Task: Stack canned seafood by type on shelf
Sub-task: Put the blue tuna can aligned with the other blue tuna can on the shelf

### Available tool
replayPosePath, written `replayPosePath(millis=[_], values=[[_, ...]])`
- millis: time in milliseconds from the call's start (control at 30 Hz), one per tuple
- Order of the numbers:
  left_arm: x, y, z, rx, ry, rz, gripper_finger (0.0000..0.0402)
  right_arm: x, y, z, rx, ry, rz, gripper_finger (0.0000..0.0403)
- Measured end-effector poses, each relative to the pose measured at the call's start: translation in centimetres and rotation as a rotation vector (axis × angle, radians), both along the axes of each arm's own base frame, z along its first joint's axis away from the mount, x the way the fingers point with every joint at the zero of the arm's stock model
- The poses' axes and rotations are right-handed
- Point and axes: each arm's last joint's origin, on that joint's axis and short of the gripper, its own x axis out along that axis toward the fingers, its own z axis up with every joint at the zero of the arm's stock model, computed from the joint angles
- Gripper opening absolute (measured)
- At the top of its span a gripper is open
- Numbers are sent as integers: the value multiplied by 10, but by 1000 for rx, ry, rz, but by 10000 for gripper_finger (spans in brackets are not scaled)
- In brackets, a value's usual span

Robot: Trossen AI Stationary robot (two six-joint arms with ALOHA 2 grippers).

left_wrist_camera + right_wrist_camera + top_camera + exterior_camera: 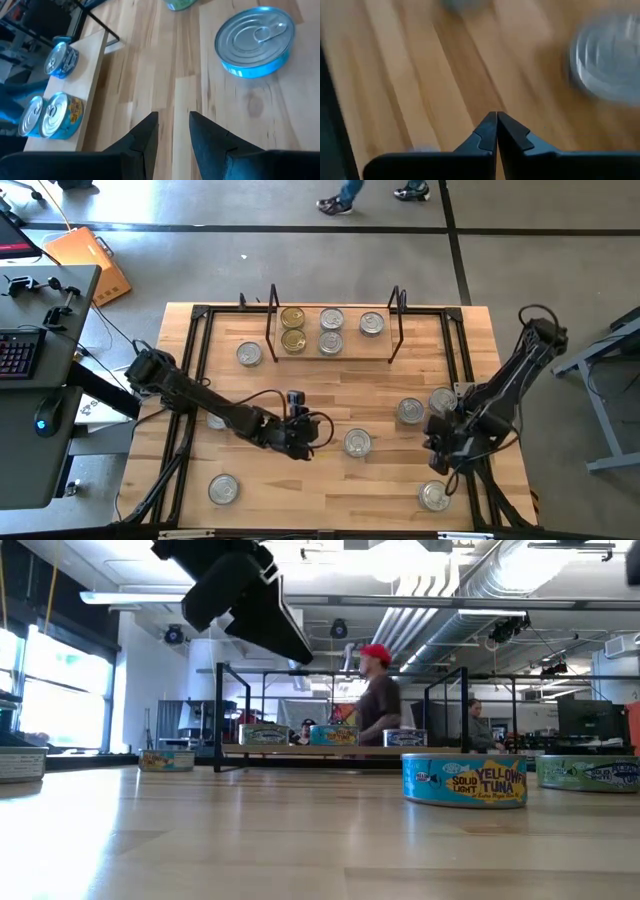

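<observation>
One tuna can [357, 443] beside the empty, part-open left gripper [297, 442] could get nudged; right gripper [441, 442] is pinched shut, empty.

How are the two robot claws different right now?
The left gripper has its fingers parted with a bare gap, while the right gripper is pinched fully shut. The left gripper hangs over the table's middle near a blue-sided can; the right gripper sits by the table's right edge. Both are dark, two-fingered and hold nothing.

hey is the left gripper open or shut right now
Open. In its wrist view the left gripper shows a clear gap of bare wood between its fingers, with nothing held.
</observation>
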Motion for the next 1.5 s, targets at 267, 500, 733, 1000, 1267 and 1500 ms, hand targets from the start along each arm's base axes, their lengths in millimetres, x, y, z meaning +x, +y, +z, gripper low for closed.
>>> replayPosePath(millis=[267,500,733,1000,1267,1500], values=[[3,1,2,-5,-30,4,104,-8,-8,-9,-39,201,-86,0],[4,1,3,1,-42,-6,104,-12,-22,-12,-176,258,-239,0],[6,1,5,-5,-61,-7,104,1,-33,-14,-192,252,-338,0],[6,0,5,0,-58,-12,104,26,-41,-23,-199,289,-259,42],[6,0,5,-1,-59,-12,104,34,-71,-24,-169,464,-278,159],[6,0,5,0,-56,-12,104,43,-93,-31,-199,566,-256,183]])
